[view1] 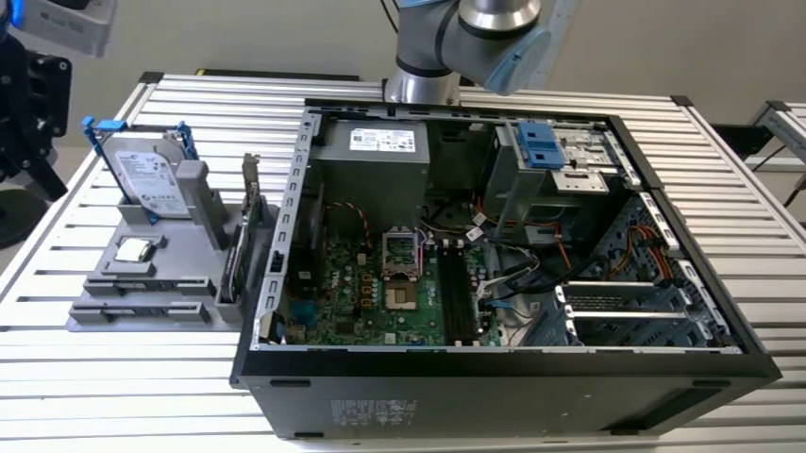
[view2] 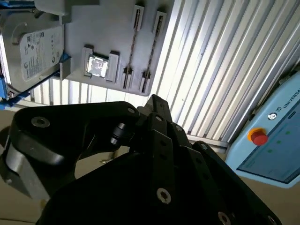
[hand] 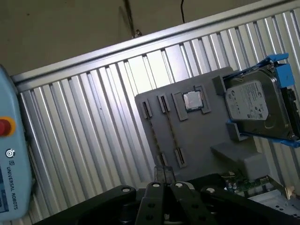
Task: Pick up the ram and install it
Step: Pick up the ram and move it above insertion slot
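Two ram sticks stand on edge in the slots of a grey fixture [view1: 189, 203] on the slatted table, at the exterior view's left. One ram stick [view1: 145, 282] [hand: 154, 136] [view2: 132, 47] lies nearer the fixture's middle, the other [view1: 139, 309] [hand: 172, 133] [view2: 153, 49] beside it. In both wrist views my gripper [hand: 165, 174] [view2: 154, 101] is a black body hanging well above the fixture, with the sticks far below it. Nothing shows in its grasp. The arm [view1: 466, 38] rises behind the computer case.
An open computer case [view1: 504, 363] shows its motherboard [view1: 377, 293]. The fixture also holds a hard drive with blue brackets [view1: 145, 175] [hand: 255, 105], a silver processor chip [view1: 135, 250] [hand: 192, 100] and a card on edge [view1: 240, 255]. A pale-blue pendant with a red button [view2: 258, 137] lies off the table.
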Available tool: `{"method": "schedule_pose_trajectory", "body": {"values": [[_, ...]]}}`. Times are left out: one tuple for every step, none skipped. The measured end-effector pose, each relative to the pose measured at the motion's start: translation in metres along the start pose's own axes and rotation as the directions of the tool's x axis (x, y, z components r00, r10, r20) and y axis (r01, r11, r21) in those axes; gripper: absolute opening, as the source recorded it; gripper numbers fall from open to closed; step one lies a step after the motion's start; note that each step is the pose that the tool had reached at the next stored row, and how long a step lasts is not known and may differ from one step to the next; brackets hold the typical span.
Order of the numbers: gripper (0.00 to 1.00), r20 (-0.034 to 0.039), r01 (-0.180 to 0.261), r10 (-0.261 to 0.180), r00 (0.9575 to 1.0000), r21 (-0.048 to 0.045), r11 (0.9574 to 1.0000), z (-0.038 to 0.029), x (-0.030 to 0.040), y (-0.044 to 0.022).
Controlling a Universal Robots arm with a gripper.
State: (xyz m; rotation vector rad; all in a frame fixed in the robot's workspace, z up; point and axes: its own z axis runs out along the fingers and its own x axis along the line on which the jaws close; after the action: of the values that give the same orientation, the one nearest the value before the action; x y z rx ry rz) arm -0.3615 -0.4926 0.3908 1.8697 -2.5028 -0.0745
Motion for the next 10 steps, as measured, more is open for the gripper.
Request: {"method": "schedule_pose_trajectory", "body": {"values": [[0.0,-0.0007,0.015,-0.015,0.9999,-0.0003,0.9999,0.0,0.0,0.0],[0.0,-0.0013,0.029,-0.029,0.9996,-0.0005,0.9996,0.0,0.0,-0.0001],[0.0,-0.002,0.043,-0.043,0.9991,-0.0007,0.9991,0.0,0.0,-0.0001],[0.0,-0.0026,0.056,-0.056,0.9984,-0.0009,0.9984,0.0,0.0,-0.0001],[0.0,-0.0033,0.069,-0.069,0.9976,-0.0012,0.9977,0.0,0.0,-0.0001],[0.0,-0.0038,0.08,-0.08,0.9968,-0.0014,0.9968,0.0,0.0,-0.0001],[0.0,-0.0047,0.1,-0.1,0.995,-0.0018,0.995,0.0,0.0,-0.0001],[0.0,-0.005,0.109,-0.109,0.994,-0.0019,0.994,0.0,0.0,-0.0001],[0.0,-0.0054,0.114,-0.114,0.9935,-0.0021,0.9935,0.0,0.0,-0.0001],[0.0,-0.0055,0.115,-0.115,0.9934,-0.0021,0.9934,0.0,0.0,-0.0001]]}}
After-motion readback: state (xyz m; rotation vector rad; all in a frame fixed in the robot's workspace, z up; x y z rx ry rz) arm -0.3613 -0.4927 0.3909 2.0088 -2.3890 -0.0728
